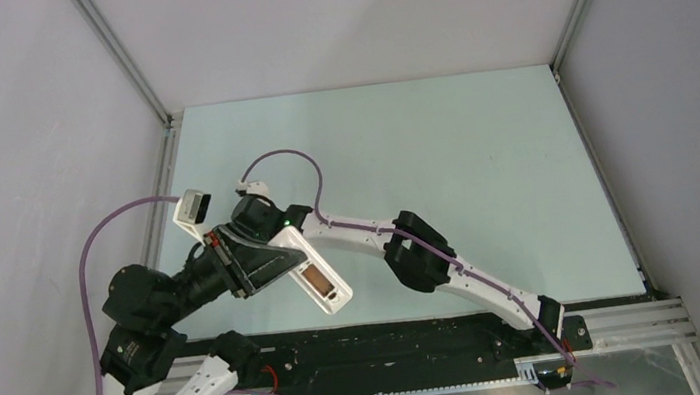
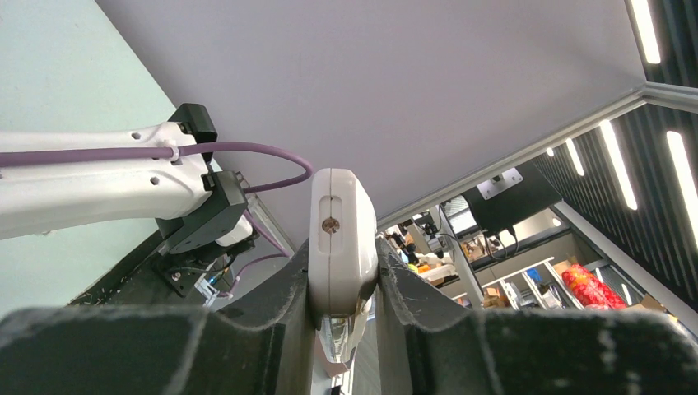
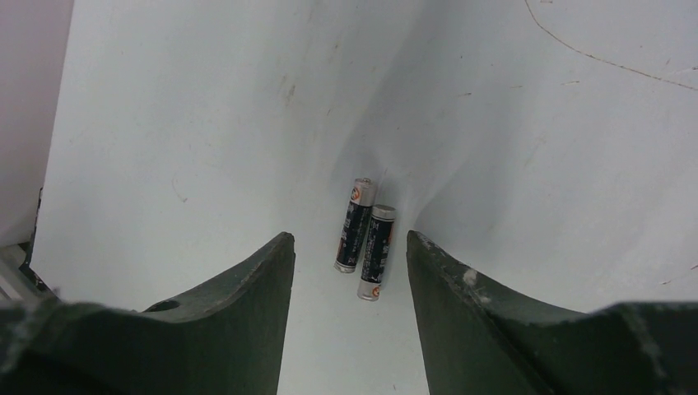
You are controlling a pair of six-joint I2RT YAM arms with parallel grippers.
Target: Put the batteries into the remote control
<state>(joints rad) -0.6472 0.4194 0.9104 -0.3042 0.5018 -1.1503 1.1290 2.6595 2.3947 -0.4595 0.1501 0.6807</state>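
My left gripper [image 2: 344, 251] is shut on the remote control [image 2: 341, 206], a white slab held edge-on between the dark fingers. In the top view the remote [image 1: 322, 283] sticks out of the left gripper [image 1: 273, 262] above the near left of the table, with an open brownish recess facing up. Two batteries [image 3: 366, 239], dark with silver ends, lie side by side on the table. My right gripper [image 3: 347, 240] is open just above them, one finger on either side. In the top view the batteries and the right fingers are hidden under the arms.
The pale green table [image 1: 443, 166] is boxed in by grey walls with metal corner posts [image 1: 122, 54]. A black rail [image 1: 395, 348] runs along the near edge. The right arm [image 1: 434, 258] reaches diagonally across the near table, close beside the left wrist.
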